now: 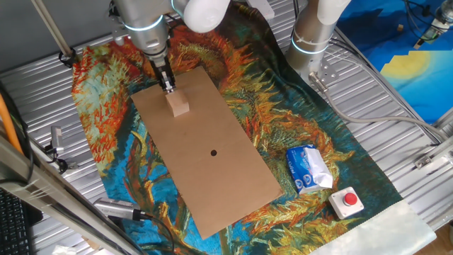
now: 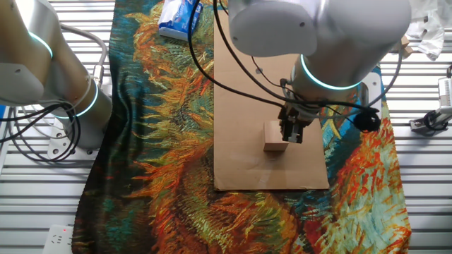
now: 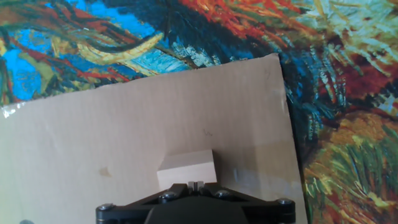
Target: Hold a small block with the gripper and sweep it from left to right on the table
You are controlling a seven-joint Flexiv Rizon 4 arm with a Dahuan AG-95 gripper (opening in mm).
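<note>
my gripper [image 1: 168, 88] hangs just above the small block [image 1: 179, 105], at its 11 o'clock; whether the jaws grip it i cannot tell. the block sits on the brown board [image 1: 212, 177] on the table [image 1: 42, 78], sweep seemingly not begun.

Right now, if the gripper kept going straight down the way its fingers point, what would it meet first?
Most likely the small block: the gripper hangs right at its upper edge, over the brown board. Whether the fingers would straddle it or land beside it is unclear.
</note>
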